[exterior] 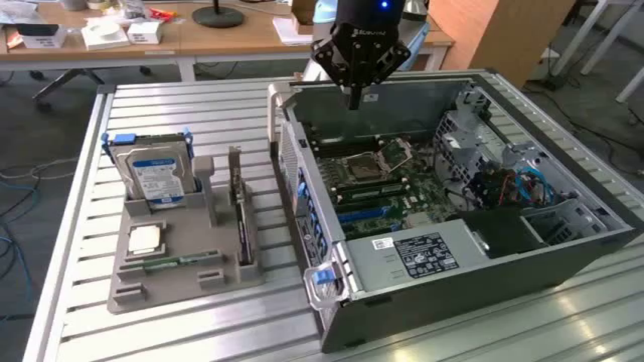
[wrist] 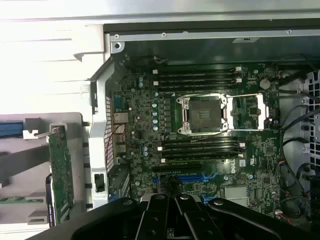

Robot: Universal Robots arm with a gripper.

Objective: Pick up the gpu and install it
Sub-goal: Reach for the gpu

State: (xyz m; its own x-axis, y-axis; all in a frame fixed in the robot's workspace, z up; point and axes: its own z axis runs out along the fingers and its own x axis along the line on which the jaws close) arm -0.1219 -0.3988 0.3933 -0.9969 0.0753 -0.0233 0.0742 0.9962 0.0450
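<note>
The gpu (exterior: 240, 205) stands on its long edge in a slot of the grey holder tray (exterior: 131, 292), to the exterior view's left of the open computer case (exterior: 483, 279). In the wrist view the gpu (wrist: 61, 175) is a green card with a grey bracket at one end. My gripper (exterior: 354, 96) hangs above the far end of the case, fingers shut with nothing between them, well apart from the gpu. The wrist view has my gripper (wrist: 172, 202) above the motherboard (wrist: 135, 115), near its blue slot (wrist: 196, 178).
The tray also holds an upright hard drive (exterior: 152, 175), a small square chip (exterior: 144, 240) and a narrow memory stick (exterior: 173, 262). Inside the case sit the open CPU socket (exterior: 364, 167), cables (exterior: 508, 185) and a power supply (exterior: 423, 256). Desks stand behind the table.
</note>
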